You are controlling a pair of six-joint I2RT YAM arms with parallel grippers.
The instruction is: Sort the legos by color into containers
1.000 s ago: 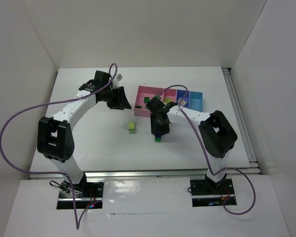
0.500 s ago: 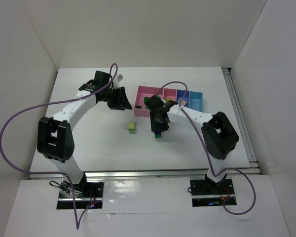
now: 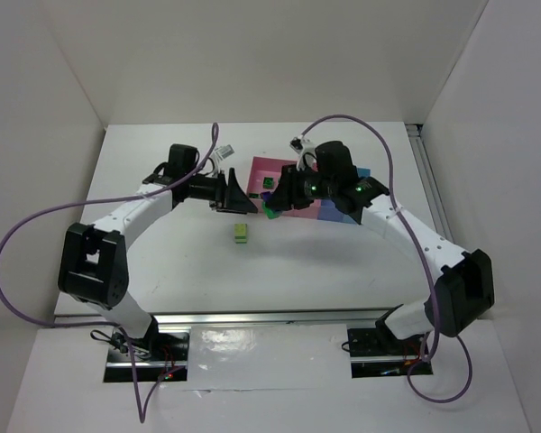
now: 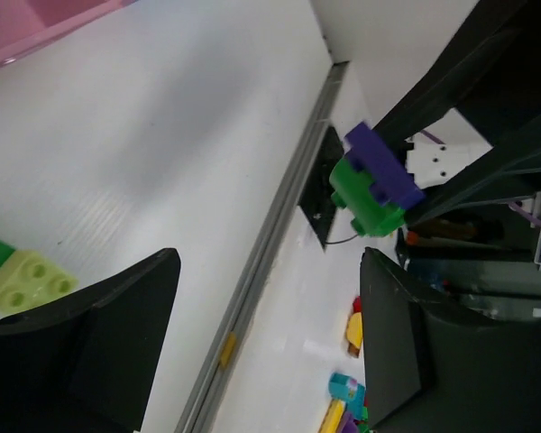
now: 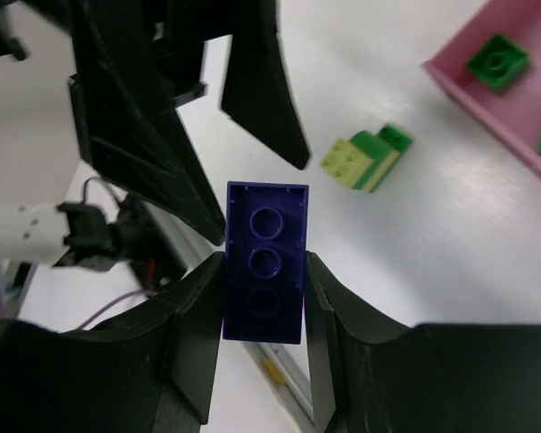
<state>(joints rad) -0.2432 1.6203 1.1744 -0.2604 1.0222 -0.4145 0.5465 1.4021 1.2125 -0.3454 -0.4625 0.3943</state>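
My right gripper is shut on a dark blue brick with a green brick stuck to it. It holds the pair in the air by the near left corner of the pink container. The right wrist view shows the blue brick's hollow underside clamped between the fingers. My left gripper is open and empty, pointing right at that brick, which shows beyond its fingers. A lime and green lego lies on the table below both grippers. Green legos lie in the pink bin.
The right arm covers most of the row of bins; bits of dark blue and light blue show beside it. White walls close the table at the back and sides. A metal rail runs along the right edge.
My right arm has lifted the blue and green brick off the table and swung it up and left toward the left gripper. The left gripper has turned to face it.
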